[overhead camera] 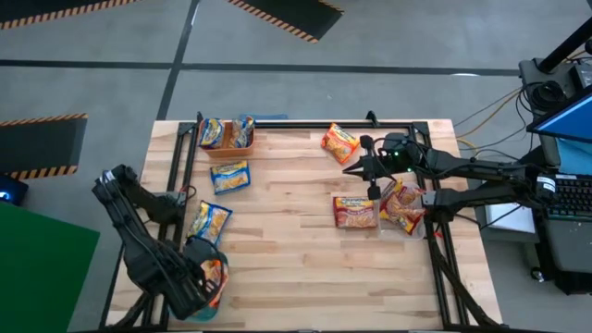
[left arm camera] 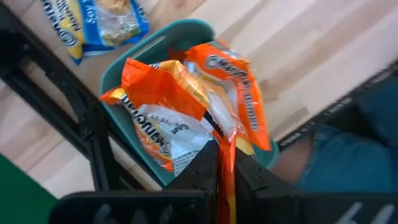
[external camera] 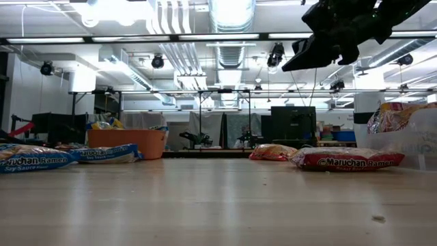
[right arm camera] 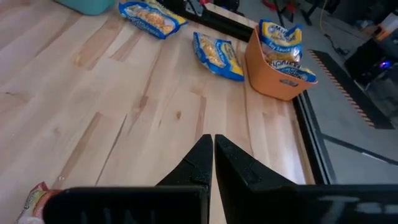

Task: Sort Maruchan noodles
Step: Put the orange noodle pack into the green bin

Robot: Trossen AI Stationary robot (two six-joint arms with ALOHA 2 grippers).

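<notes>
Pale wood table (overhead camera: pixel 305 268), crinkly packets (overhead camera: pixel 356 213)

Teal bin (left arm camera: pixel 127 59): several orange packets (left arm camera: pixel 168 118) inside; left gripper (left arm camera: pixel 225 171) pinches one's edge. Blue packet (left arm camera: pixel 102 22) on table beside bin.

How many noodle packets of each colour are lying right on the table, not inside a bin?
Blue packets: 2
Orange packet: 1
Red packet: 1
Total: 4
</notes>
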